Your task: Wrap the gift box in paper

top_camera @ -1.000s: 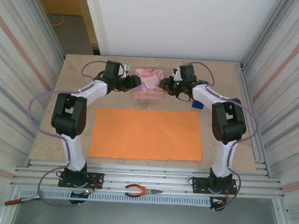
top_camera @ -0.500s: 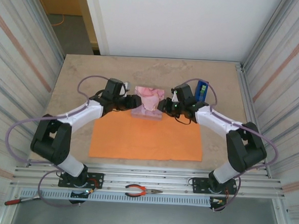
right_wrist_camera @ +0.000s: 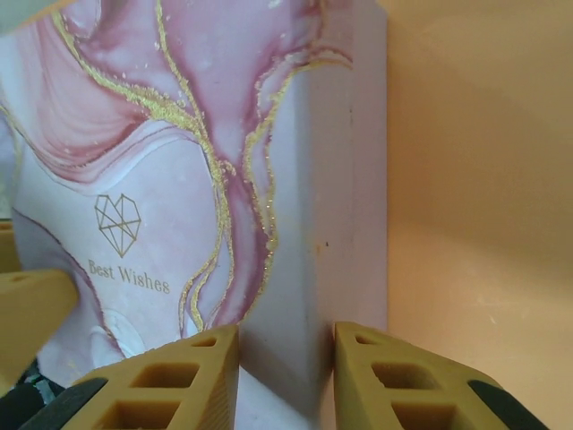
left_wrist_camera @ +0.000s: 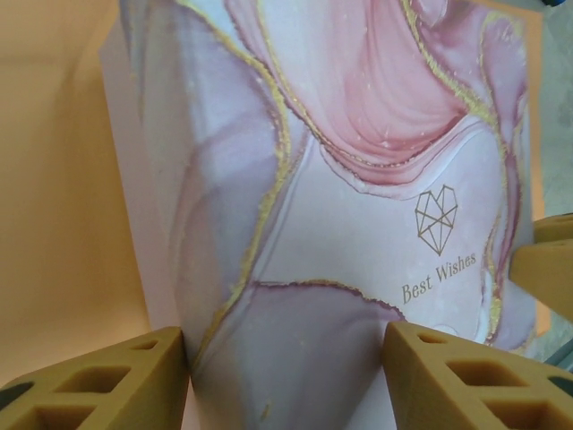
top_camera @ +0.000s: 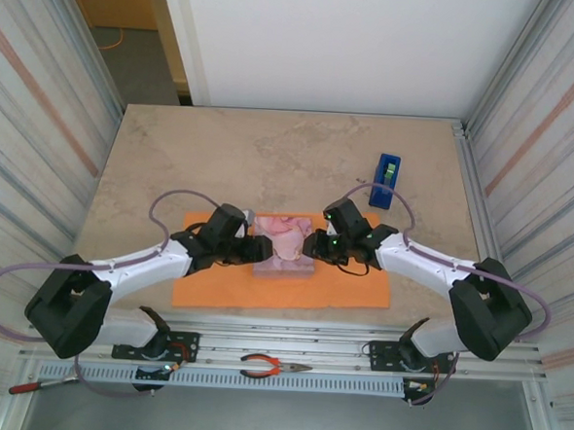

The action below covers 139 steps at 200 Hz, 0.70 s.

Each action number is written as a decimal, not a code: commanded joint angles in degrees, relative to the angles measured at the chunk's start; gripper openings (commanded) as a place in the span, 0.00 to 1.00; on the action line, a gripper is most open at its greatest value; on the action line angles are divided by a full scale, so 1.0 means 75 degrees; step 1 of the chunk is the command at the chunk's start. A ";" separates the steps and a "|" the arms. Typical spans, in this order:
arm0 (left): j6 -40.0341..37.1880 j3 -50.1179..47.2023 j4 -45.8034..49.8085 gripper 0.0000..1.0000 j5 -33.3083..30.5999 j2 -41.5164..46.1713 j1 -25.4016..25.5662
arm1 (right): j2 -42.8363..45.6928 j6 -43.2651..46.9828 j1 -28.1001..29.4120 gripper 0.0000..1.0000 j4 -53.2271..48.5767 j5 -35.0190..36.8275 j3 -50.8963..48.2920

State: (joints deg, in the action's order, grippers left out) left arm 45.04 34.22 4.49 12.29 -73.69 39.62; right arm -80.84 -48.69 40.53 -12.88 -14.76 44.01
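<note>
Gift box (top_camera: 285, 242) has just come toward the near edge. A second ago it was held out over the bare table beyond the sheet, and it now lies over the paper (top_camera: 353, 289), so the placing step looks about done and folding can follow. Nearest of all, a pair of pliers (top_camera: 273, 367) lies on the rail (top_camera: 357, 341). Next comes the paper, bright orange, flat and uncreased, its near half bare. The gift box occupies the far half of the sheet, about midway left to right, with its far side close to the sheet's far edge. Whether it rests fully or hangs just above the sheet I cannot tell. The left gripper (top_camera: 258, 250) is clamped on the box's left side; in the left wrist view its fingers (left_wrist_camera: 98, 385) bear on either side of a box edge. The right gripper (top_camera: 310, 246) likewise pinches the right side wall, with its fingers (right_wrist_camera: 161, 376) tight against it. The box is low and square, marbled pink and white with thin gold veins. A line-drawn heart and the words "Best Wishes" are printed on the top face, and the sides are plain pale pink. Beyond it the table (top_camera: 222, 162) is beige and stone-patterned. A blue tape dispenser (top_camera: 387, 170) stands well apart at the far right.
</note>
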 commanded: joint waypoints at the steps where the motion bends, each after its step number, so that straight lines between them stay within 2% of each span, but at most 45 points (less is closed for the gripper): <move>1: 0.0249 0.0031 -0.0942 0.62 0.0381 0.0231 0.0233 | -0.0320 -0.0049 0.0196 0.35 0.0811 -0.0515 0.0070; 31: 0.0006 0.0080 -0.0554 0.70 0.0090 0.0394 -0.0220 | -0.0234 -0.0076 -0.0113 0.66 0.0707 -0.0691 0.0034; 49: -0.0126 0.0112 -0.0450 0.74 0.0084 0.0494 -0.0693 | 0.0090 0.0007 -0.0505 0.73 0.0617 -0.0789 -0.0049; 97: 0.0062 -0.0232 -0.0787 0.77 0.0089 0.0490 -0.1869 | 0.0319 0.0451 -0.1582 0.72 0.0254 -0.1054 -0.0123; 117: 0.0066 -0.0285 -0.0943 0.77 0.0164 0.0212 -0.2082 | 0.0134 0.0522 -0.1944 0.66 0.0380 -0.1163 -0.0295; 139: 0.0146 -0.0421 -0.1242 0.77 0.0167 -0.0099 -0.2127 | -0.0197 0.0547 -0.2131 0.54 0.0622 -0.1213 -0.0466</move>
State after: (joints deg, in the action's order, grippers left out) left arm 45.30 32.73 -1.63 12.99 -72.31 24.03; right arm -79.90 -46.19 25.69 -8.91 -22.20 42.19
